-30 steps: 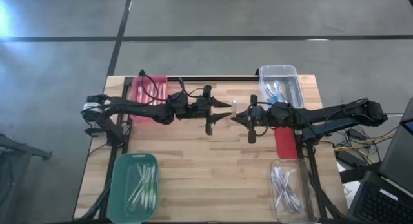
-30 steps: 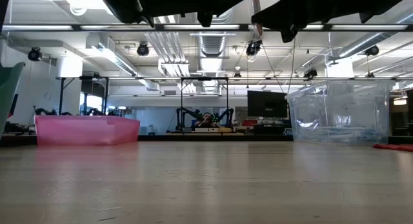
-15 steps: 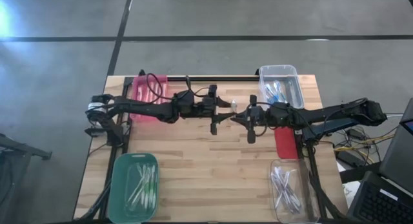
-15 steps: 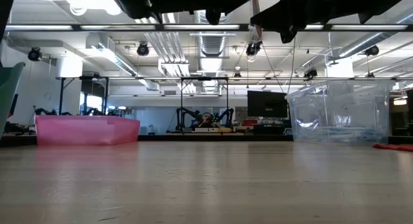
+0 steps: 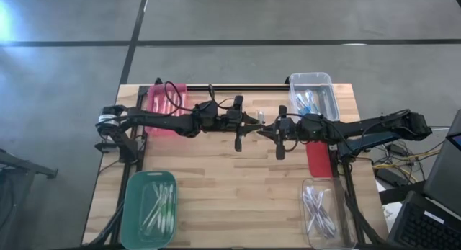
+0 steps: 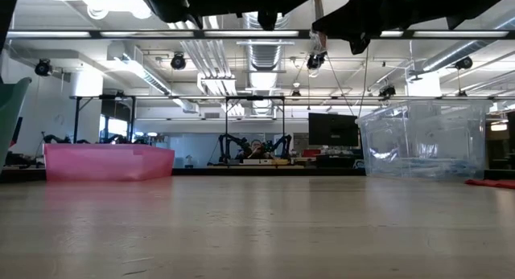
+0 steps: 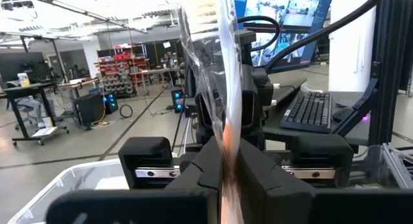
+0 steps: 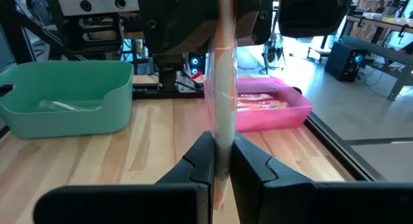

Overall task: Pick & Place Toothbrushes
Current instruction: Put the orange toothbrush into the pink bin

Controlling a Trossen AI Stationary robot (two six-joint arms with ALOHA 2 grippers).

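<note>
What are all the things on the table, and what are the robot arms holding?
Wrapped toothbrush: one, pale with a pink-orange accent, held in the air between the two arms above mid-table.
Pink bin: one, far left of table, pink toothbrushes inside.
Green bin: one, near left corner, pale toothbrushes inside.
Clear bin with blue toothbrushes: one, far right.
Clear bin with pale toothbrushes: one, near right corner.
Red flat thing: one, on the right side between the clear bins.
Table: one, light wood.
Left gripper: jaws shut on the wrapped toothbrush.
Right gripper: jaws shut on the same toothbrush.
</note>
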